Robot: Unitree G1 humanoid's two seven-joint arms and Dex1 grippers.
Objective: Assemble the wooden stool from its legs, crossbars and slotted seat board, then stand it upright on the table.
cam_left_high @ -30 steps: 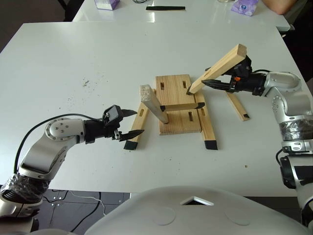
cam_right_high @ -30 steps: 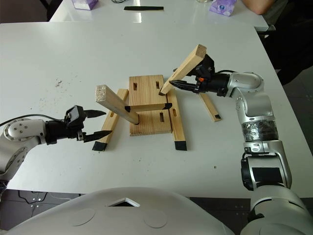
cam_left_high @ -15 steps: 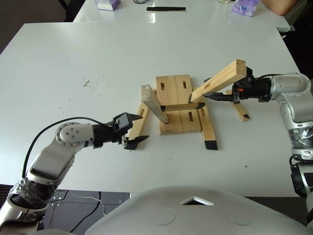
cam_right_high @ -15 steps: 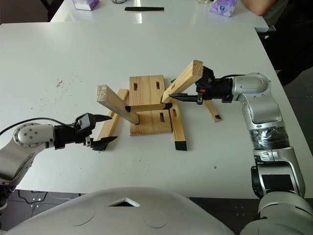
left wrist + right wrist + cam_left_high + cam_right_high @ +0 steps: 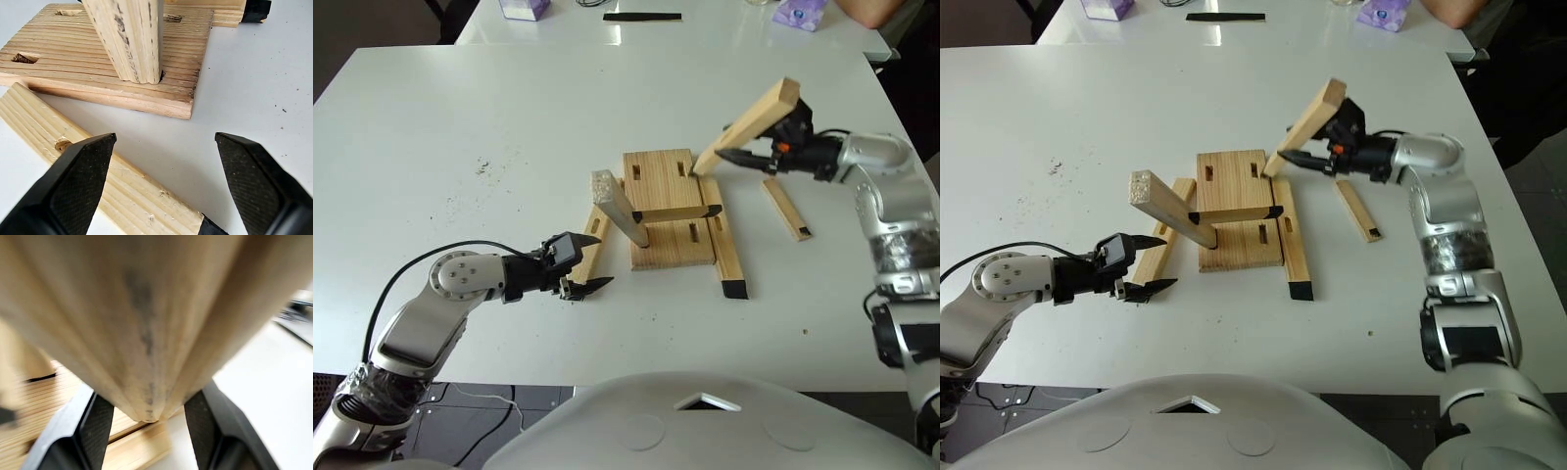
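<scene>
Since every part was solid sawn wood, I judged it stiff, light enough for one arm and not fragile, with grain that gives decent grip; the black-capped ends may be slicker. The right gripper [image 5: 734, 154] was clamped on the held leg [image 5: 754, 119] part way along its length. That leg was tilted, its lower end just past the fingertips at the seat board's [image 5: 671, 245] nearest slot; I couldn't tell whether it was seated. Gripping away from that end looked right, since it leaves the tip free to enter.

The left gripper [image 5: 590, 262] had its fingers [image 5: 78, 186] spread wide, holding nothing, astride the lying leg [image 5: 599, 227] near its black cap. The seat board and the standing leg [image 5: 622, 208] were just beyond the fingertips. The best hold there, I'd judge, was across the narrow faces, a little up from the cap. A crossbar [image 5: 675, 211] rested on the board between the two grippers.

Change: over the last second the left gripper advanced a little farther over the lying leg. The right arm dropped the held leg's lower end to the crossbar's end, then lifted it away to the slot beyond
</scene>
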